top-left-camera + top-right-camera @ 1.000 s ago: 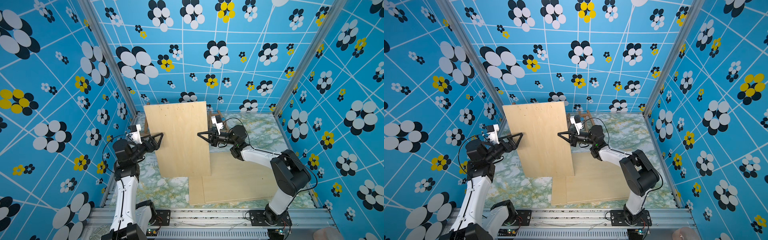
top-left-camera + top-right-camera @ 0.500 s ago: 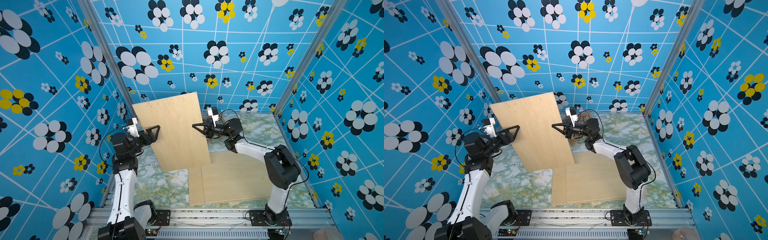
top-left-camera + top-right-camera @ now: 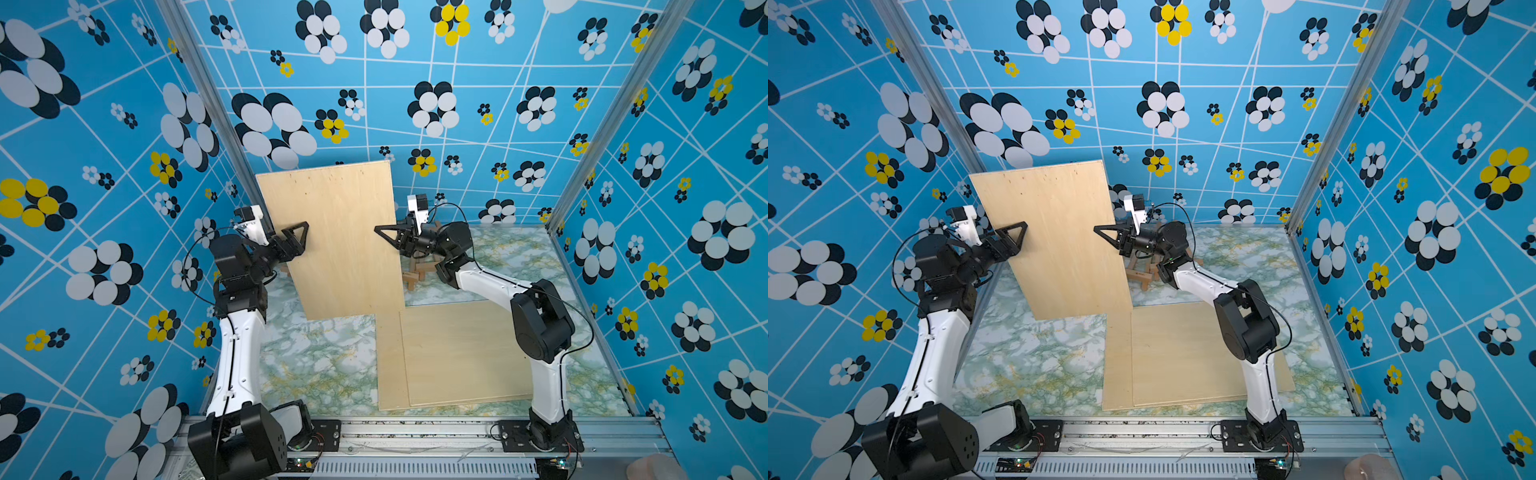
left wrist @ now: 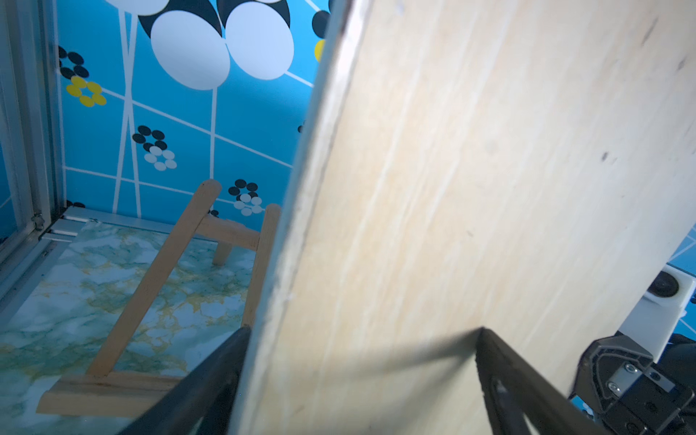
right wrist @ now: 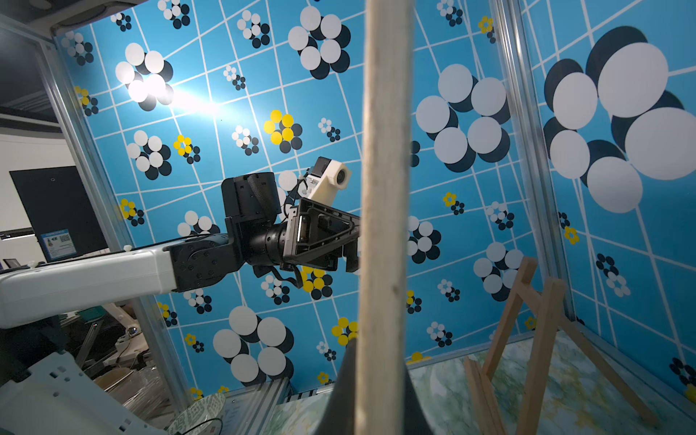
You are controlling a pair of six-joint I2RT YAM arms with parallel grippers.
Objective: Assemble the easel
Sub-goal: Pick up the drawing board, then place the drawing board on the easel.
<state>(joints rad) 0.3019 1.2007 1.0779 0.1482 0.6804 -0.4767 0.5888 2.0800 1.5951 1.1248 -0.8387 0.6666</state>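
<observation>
The plywood board (image 3: 345,237) is being held clear of the marble table (image 3: 316,365), tilted, in front of the wooden easel frame (image 3: 415,276) standing at the back. One side edge is being pinched by the closed right gripper (image 3: 384,235), evidently to carry the weight. The left gripper (image 3: 299,239) is being set astride the opposite edge, fingers spread wide and gripping nothing, judged a guard against swing. Seating on that frame is not yet done.

You have blue walls (image 3: 415,62) printed with white, black and yellow flowers on three sides, a green-marbled tabletop (image 3: 316,365) below, a metal rail (image 3: 415,432) along its near edge, and a patterned bowl (image 5: 199,414) beside a frame post.
</observation>
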